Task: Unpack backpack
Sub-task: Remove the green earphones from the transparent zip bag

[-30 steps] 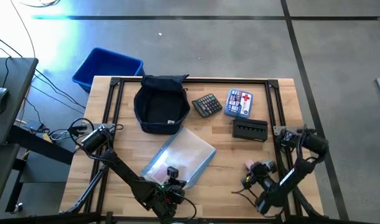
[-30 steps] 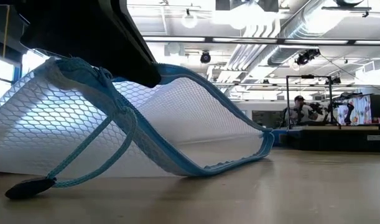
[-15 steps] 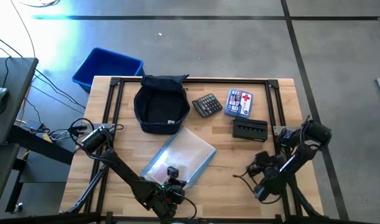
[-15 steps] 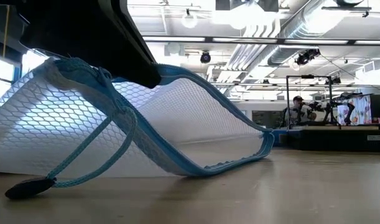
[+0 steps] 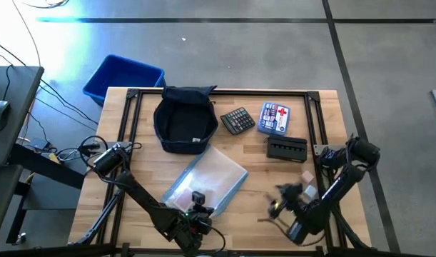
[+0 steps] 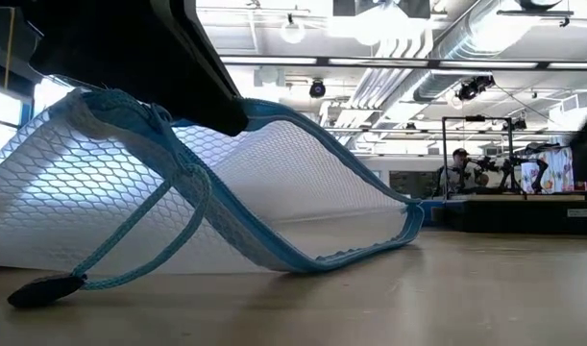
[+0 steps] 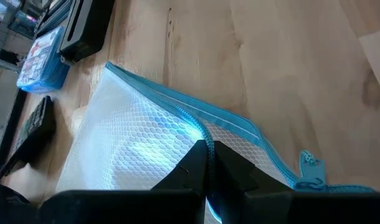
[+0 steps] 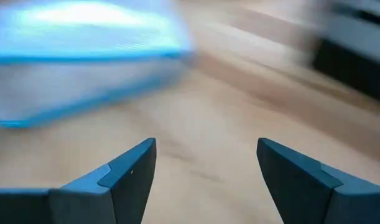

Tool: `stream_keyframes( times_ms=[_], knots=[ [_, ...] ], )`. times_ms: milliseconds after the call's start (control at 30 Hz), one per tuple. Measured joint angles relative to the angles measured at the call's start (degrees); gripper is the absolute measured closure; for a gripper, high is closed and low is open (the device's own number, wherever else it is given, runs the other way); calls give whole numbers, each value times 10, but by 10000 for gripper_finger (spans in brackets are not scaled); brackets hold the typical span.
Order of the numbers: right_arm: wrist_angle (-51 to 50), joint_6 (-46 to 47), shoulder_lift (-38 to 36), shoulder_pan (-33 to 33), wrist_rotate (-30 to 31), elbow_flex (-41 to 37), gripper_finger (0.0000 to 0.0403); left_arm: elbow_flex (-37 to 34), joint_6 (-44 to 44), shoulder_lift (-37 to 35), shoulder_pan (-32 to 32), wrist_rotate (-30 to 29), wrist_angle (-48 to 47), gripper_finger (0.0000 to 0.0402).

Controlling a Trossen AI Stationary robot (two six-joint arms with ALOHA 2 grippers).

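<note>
My gripper [image 7: 206,163], fingers pressed together, sits over the blue-zippered clear mesh pouch [image 7: 134,155] on the wooden counter [image 7: 289,68], a calculator [image 7: 34,127] lying just beyond it.

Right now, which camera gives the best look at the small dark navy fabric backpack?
The high view: the small dark navy fabric backpack sits whole and open at the table's far edge. The low view and the right wrist view do not show it, and the left wrist view shows only a bit of it.
</note>
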Motion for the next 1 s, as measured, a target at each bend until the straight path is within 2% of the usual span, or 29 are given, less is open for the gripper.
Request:
stream_keyframes(
  times_ms=[67, 233, 367, 467, 600, 833, 1000],
  knots=[
    [139, -145, 0, -19, 18, -6, 138, 1, 32, 0, -10, -15, 10, 402],
    [444, -502, 27, -76, -40, -11, 138, 1, 165, 0, -43, -65, 98, 402],
    [601, -673, 60, -112, -131, -11, 138, 1, 213, 0, -53, -73, 174, 402],
    [662, -718, 85, -125, -203, -11, 138, 1, 215, 0, -48, -75, 200, 402],
    [688, -732, 95, -126, -242, -10, 138, 1, 186, 0, -38, -65, 194, 402],
    [639, -793, 93, -106, -240, 72, 151, -1, 129, 0, -19, -38, 174, 402],
    [607, -807, 97, -104, -323, 137, 156, -1, 85, 0, -8, -38, 152, 402]
  ],
)
